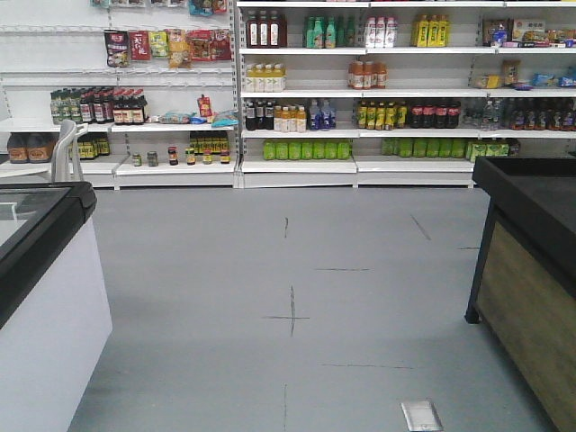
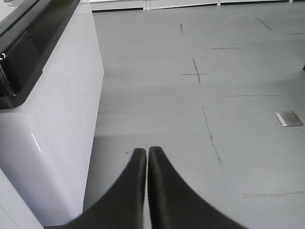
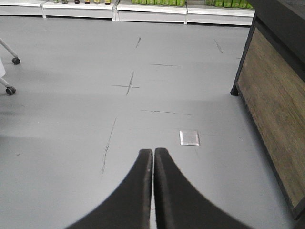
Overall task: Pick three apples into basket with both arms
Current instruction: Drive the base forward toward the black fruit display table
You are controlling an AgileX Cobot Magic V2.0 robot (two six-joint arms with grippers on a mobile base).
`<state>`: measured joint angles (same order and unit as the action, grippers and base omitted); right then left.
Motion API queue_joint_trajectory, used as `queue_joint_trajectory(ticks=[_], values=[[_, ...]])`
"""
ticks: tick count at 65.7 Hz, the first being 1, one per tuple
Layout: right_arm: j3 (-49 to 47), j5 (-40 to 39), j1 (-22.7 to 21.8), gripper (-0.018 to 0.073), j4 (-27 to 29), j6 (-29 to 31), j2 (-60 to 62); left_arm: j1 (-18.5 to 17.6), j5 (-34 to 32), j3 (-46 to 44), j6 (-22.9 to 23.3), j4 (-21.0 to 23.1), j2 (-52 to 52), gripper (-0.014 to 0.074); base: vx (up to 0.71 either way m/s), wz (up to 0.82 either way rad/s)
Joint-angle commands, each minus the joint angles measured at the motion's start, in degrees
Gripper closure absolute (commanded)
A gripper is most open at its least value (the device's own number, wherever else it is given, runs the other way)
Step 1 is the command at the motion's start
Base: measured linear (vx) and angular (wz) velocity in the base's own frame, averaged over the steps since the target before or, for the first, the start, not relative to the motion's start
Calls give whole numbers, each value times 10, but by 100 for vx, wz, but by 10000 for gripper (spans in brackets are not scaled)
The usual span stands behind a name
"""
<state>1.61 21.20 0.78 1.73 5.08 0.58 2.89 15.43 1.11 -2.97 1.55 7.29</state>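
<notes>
Above floor (image 1: 360,297), both hands (image 2: 147,150) (image 3: 153,151) closed

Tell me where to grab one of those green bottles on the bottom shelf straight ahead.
Come from the front, the open side of the shelf. The green bottles stand upright, packed side by side, so the row's left end bottle looks easiest: close on its body from both sides. Necks are too small to judge.

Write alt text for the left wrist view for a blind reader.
The left gripper, shut and empty, points over a grey floor marked with thin dark lines. A white cabinet with a black top stands at left; a small metal floor plate lies at right.
</notes>
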Motion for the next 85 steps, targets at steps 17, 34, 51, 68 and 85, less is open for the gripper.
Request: queue_joint_trajectory(ticks=[17, 34, 51, 68, 85], values=[[0, -39, -4, 564, -2, 2, -1, -3, -39, -11, 0, 3, 4, 603, 0, 0], [0, -39, -4, 564, -2, 2, -1, -3, -39, -11, 0, 3, 4, 603, 0, 0], [0, -39, -4, 564, -2, 2, -1, -3, -39, -11, 0, 3, 4, 603, 0, 0], [0, -39, -4, 564, -2, 2, -1, -3, -39, -11, 0, 3, 4, 603, 0, 0], [0, -39, -4, 564, -2, 2, -1, -3, -39, -11, 0, 3, 4, 603, 6, 1]])
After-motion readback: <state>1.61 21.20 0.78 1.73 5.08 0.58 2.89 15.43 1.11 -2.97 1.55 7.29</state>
